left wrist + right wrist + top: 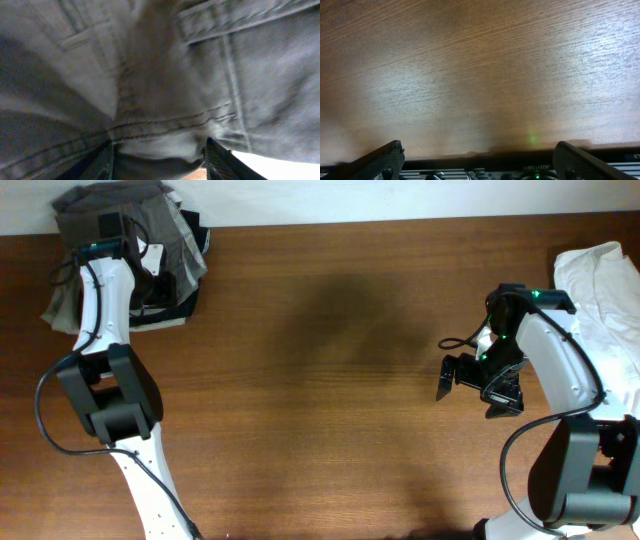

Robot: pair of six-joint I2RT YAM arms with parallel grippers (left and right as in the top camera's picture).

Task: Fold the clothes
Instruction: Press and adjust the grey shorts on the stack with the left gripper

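The clothes lie in a pile (110,215) at the table's far left corner, with grey-olive shorts (150,75) on top showing seams and a pocket edge. My left gripper (150,270) is down in this pile. In the left wrist view its jaws (162,150) are still part open around a bunched fold of the shorts, and the fabric fills the frame. My right gripper (470,392) hangs open and empty over bare wood at the right. The right wrist view shows its fingers (477,155) spread wide above the table.
A white garment (600,280) lies at the far right edge, behind the right arm. Black fabric (170,315) and a beige piece (58,305) stick out from under the pile. The brown wooden table (320,380) stretches between the arms.
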